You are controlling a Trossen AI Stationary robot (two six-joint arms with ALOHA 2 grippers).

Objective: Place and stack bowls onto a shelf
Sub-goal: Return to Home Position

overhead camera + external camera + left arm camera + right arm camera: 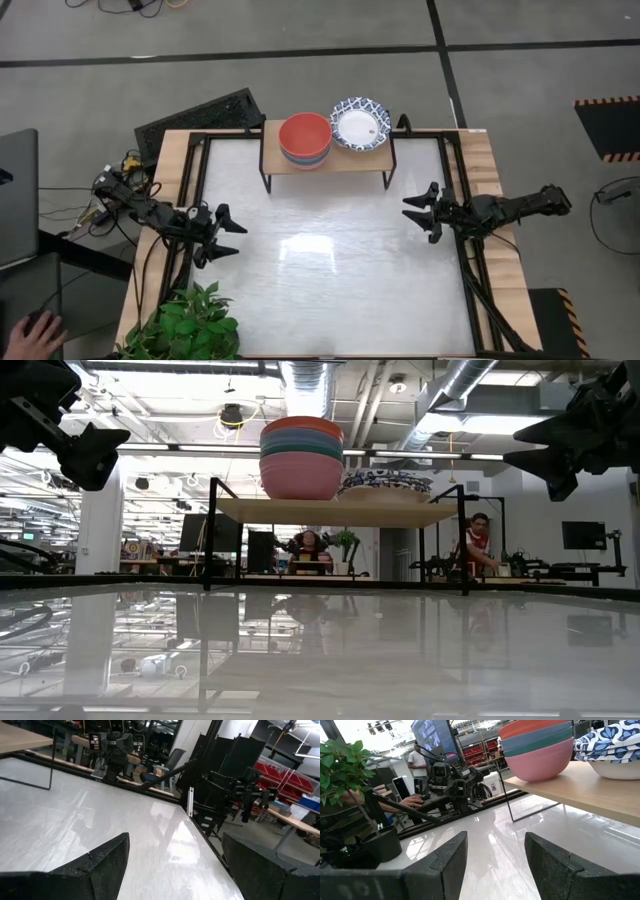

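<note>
The shelf (330, 160), a wooden top on thin black legs, stands at the table's far middle. On its left part sits a stack of plain bowls (305, 139), red on top, then blue, green and pink at the bottom (300, 455). Beside it on the right sits a stack of white bowls with blue-patterned rims (360, 124). My left gripper (226, 235) hovers open over the table's left side. My right gripper (420, 212) hovers open over the right side. Neither has anything between its fingers.
A green plant (190, 325) stands at the table's near left corner. A person's hand (35, 335) rests on a desk left of the table. The white tabletop (330, 280) spreads between the two arms.
</note>
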